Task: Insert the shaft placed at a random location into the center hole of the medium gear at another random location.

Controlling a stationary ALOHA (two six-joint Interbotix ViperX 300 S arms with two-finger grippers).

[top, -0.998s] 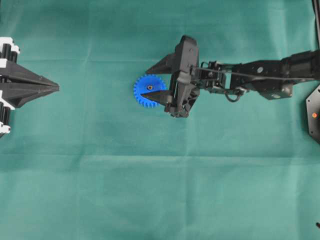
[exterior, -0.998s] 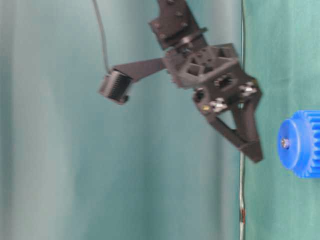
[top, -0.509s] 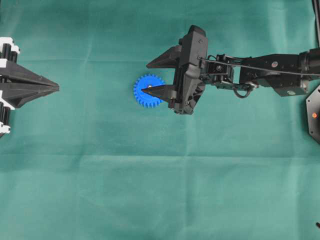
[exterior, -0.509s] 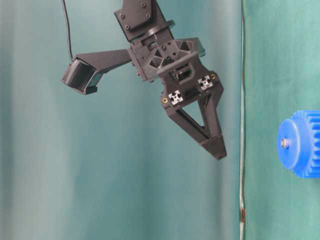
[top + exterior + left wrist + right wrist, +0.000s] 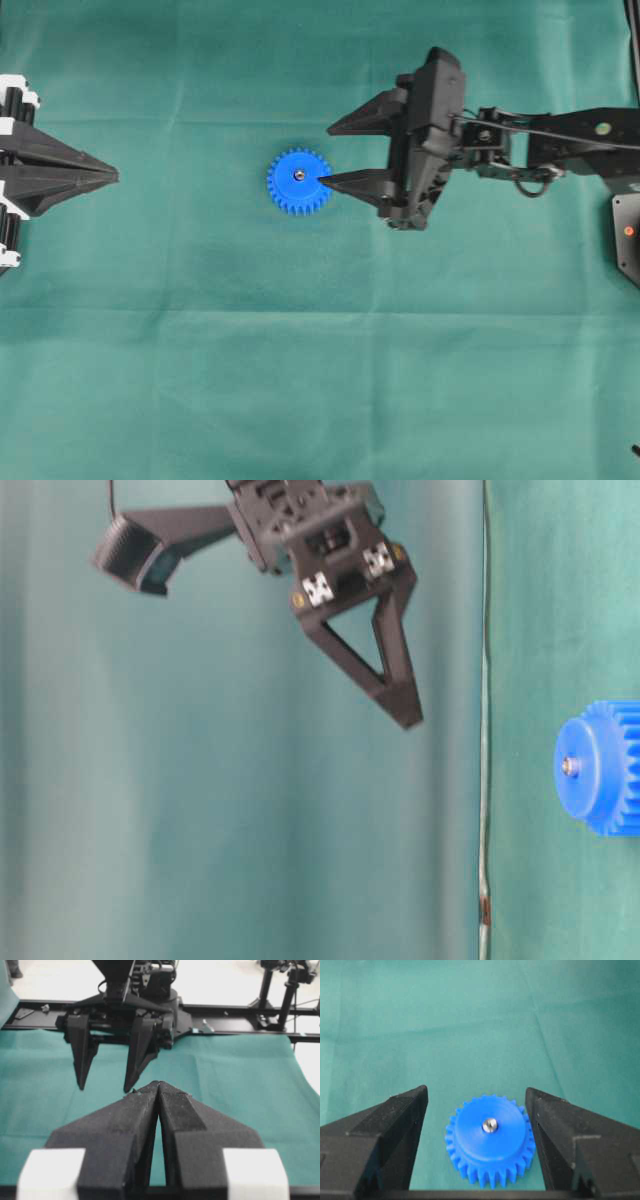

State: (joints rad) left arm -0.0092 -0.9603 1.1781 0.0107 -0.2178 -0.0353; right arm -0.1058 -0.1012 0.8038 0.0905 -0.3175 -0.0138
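Presently listed: one bright blue plastic toothed gear (image 5: 299, 181), flat on the green cloth-covered table (image 5: 300, 380) near the middle, its teeth rimming a raised hub. One small silver-grey metal shaft (image 5: 490, 1125) stands upright in the gear's center hole (image 5: 299, 175), tip showing. One black right gripper (image 5: 324, 155), jaws spread wide, empty, hangs above and right of the gear, apart from it. One black left gripper (image 5: 116, 176), fingers pressed together, empty, far left. No legible writing or brand marks.
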